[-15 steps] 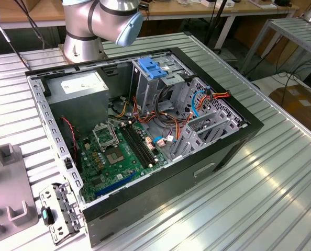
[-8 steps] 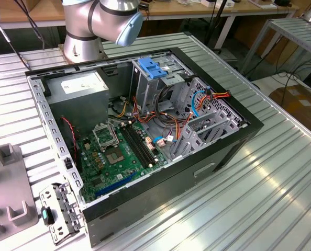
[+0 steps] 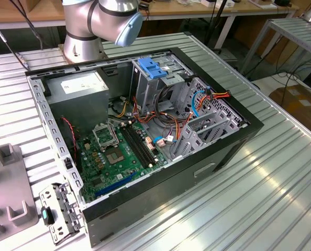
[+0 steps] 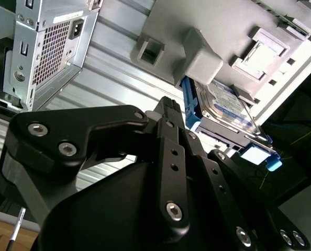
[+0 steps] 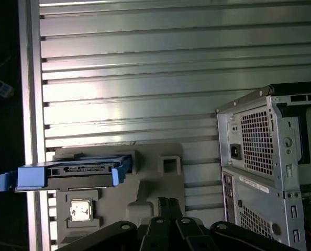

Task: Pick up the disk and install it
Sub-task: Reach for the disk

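You are at the pick stage, as I judge it: the disk (image 5: pixel 71 170) is not yet held and sits in the grey fixture tray (image 5: pixel 155 183), well apart from the open computer case (image 3: pixel 197 172). In both wrist views your gripper (image 5: pixel 164 201) hangs above the tray. Its fingertips look drawn narrow, close together, with nothing between them.

The disk appears to stand on its long edge in a slot at the tray end farthest from the case. The first wrist view shows its blue carrier edge-on, and the second wrist view shows the labelled face of the disk (image 4: pixel 223 102). The tray also holds a small square silvery part (image 5: pixel 80 210) in its own recess, farther from the gripper than the disk is.

To my mind the grasp calls for the fingers to open wider than the carrier's thickness. You should also line them up squarely across the disk, clear of the tray's raised blocks.

Inside the case you have:
- the green motherboard (image 3: pixel 119 151) on the floor
- the grey power supply (image 3: pixel 74 86) in the corner nearest the arm's base (image 3: pixel 82 44)
- a tall metal bay topped by a light-blue bracket (image 3: pixel 153 68)
- loose orange and red cables (image 3: pixel 171 117) beside that bay
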Available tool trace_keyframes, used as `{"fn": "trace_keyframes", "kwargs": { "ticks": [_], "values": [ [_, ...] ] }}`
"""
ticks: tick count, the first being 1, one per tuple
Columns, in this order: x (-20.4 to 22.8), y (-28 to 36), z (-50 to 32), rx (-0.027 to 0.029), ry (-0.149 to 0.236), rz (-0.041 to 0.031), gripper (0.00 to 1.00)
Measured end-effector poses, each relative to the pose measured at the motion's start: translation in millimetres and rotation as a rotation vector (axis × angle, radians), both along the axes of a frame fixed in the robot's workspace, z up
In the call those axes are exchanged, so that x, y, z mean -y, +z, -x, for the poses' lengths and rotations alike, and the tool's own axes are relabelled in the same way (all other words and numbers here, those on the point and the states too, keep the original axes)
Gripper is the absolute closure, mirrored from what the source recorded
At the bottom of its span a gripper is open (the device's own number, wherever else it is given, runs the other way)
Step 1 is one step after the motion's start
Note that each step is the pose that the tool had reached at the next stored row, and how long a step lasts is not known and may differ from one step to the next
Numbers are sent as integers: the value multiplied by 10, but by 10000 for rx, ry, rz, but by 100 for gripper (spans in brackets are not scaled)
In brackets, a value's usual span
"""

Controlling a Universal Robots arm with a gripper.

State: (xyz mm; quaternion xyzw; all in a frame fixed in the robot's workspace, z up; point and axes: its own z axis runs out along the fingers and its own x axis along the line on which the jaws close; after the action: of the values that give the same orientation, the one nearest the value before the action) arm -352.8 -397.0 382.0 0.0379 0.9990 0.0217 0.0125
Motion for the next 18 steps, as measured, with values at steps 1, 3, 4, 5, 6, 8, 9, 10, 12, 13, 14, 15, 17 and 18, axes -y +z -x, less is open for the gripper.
{"fn": "trace_keyframes", "kwargs": {
  "ticks": [1, 3, 4, 5, 6, 8, 9, 10, 12, 13, 14, 15, 17, 18],
  "values": [
    [0, 0, 34, 0, 1, 0, 89],
    [-4, 1, 163, -1, -1, 1, 89],
    [-7, 0, 209, -1, -1, 0, 89],
    [-15, 1, 285, -1, 0, 1, 89],
    [-22, 1, 334, -2, 0, 1, 89],
    [-34, 0, 409, -1, -4, 1, 89],
    [-40, 1, 443, -2, -5, 1, 89],
    [-47, 1, 485, -1, -7, 1, 89],
    [-58, 1, 560, -2, -13, 0, 89],
    [-63, 0, 592, -1, -13, -1, 89],
    [-75, -2, 661, -1, -15, -1, 89],
    [-82, -3, 698, -1, -15, -1, 89],
    [-109, -7, 816, -2, -14, 0, 89],
    [-123, -10, 876, -1, -14, -1, 89]
  ]
}}
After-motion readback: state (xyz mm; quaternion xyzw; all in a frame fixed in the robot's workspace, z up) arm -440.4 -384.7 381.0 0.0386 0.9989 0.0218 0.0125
